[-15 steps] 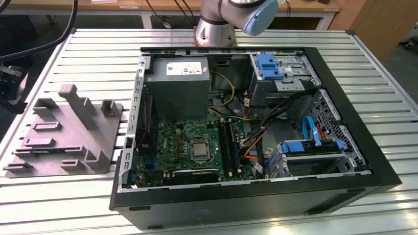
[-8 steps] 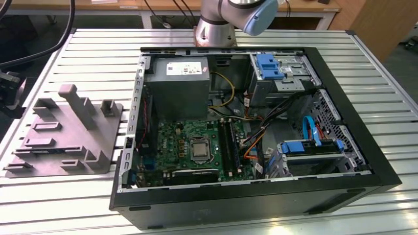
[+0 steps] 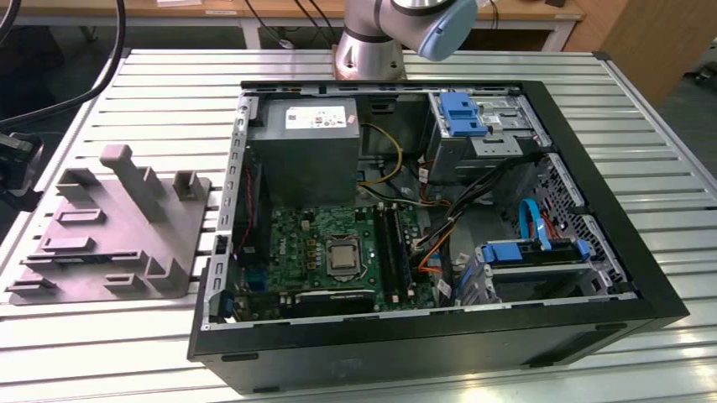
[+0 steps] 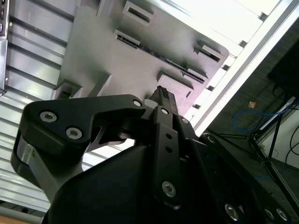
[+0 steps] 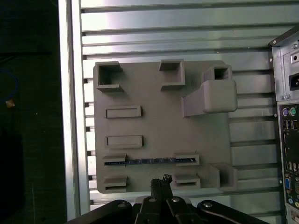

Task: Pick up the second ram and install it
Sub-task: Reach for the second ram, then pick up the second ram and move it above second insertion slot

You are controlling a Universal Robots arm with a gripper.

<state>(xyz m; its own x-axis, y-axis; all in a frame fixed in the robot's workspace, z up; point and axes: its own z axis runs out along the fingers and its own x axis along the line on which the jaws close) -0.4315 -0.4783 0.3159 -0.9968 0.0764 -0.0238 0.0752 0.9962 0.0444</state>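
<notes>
Claw [image 5: 161, 179] (tips together) near second ram [image 5: 149, 161], edge-up in grey fixture [image 5: 159, 126]

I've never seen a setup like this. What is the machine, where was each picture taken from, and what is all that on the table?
The machine is a robot arm with a gripper at its end. The exterior view comes from a camera off the arm. It looks over a slatted metal table that bears an open computer case with a green motherboard inside and, on the exterior view's left, a grey plastic fixture. Both wrist views come from cameras riding on the arm, so the gripper itself appears in them. They look at the fixture, where a ram stick stands on edge between two holders. The gripper hangs over the fixture near the stick; the stick sits in the fixture, not in the gripper.
</notes>
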